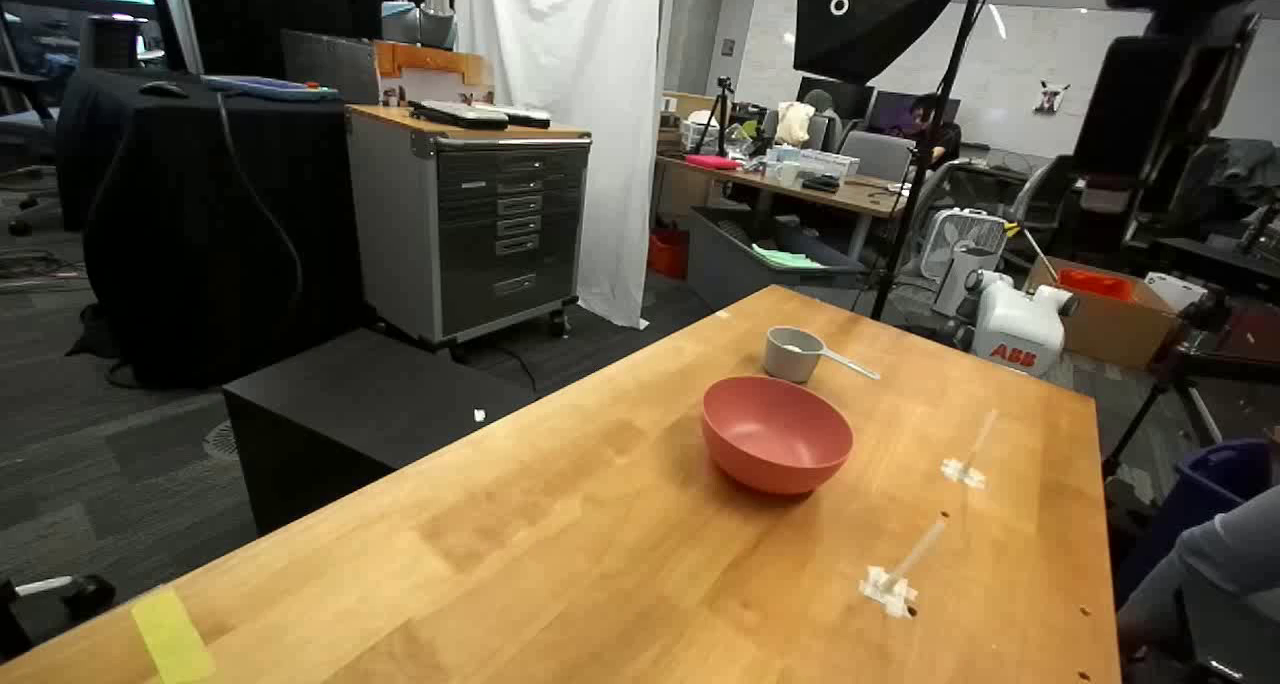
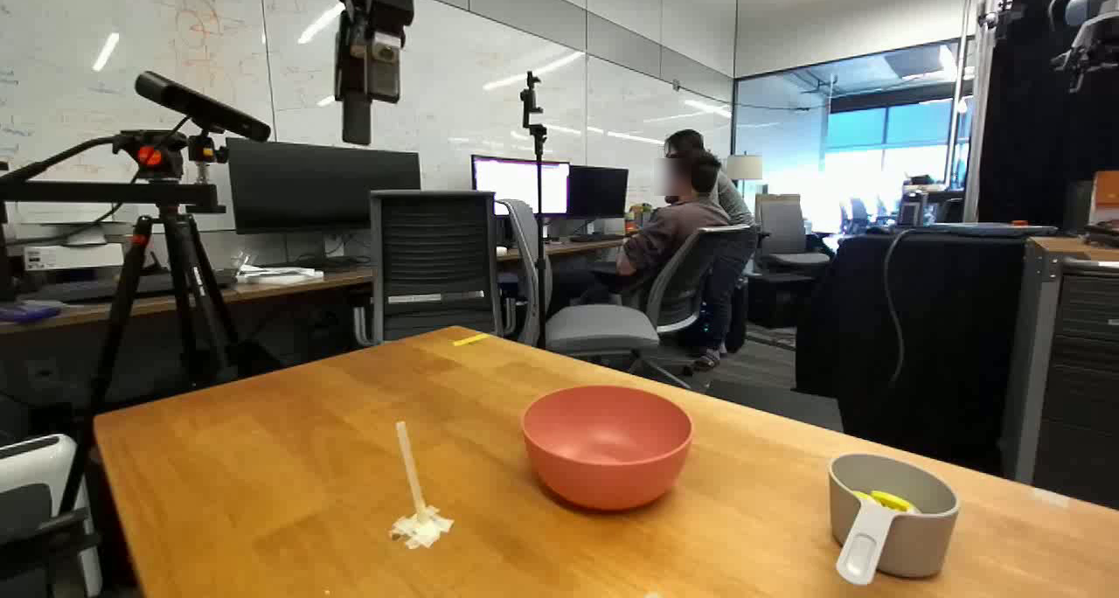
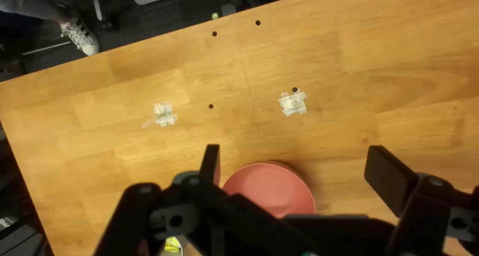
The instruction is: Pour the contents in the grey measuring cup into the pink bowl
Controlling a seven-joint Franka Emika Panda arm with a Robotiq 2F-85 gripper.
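— Wood for the desk [image 1: 520,534], blond and grained. And on top?

— First, the pink bowl [image 2: 608,480], upright: rounded, smooth at the rim, narrowing toward the base, with a soft sheen inside (closer to brick rose than true pink, honestly).

— And the grey measuring cup [image 2: 922,541]?

— Upright too, near the pink bowl but apart from it, with wood showing between. Far smaller, warm grey, round, and fitted with a paler handle sticking out from the rim.

— Holding anything?

— Yes, the contents [image 2: 892,499]: bright yellow pieces, with something whitish alongside, down inside the walls in an exterior view.

— And the gripper [image 3: 293,164]?

— Up above the desk, spread wide at the fingers. In the wrist view, lets part of the pink bowl show between the fingertips, and hides most of the grey measuring cup.
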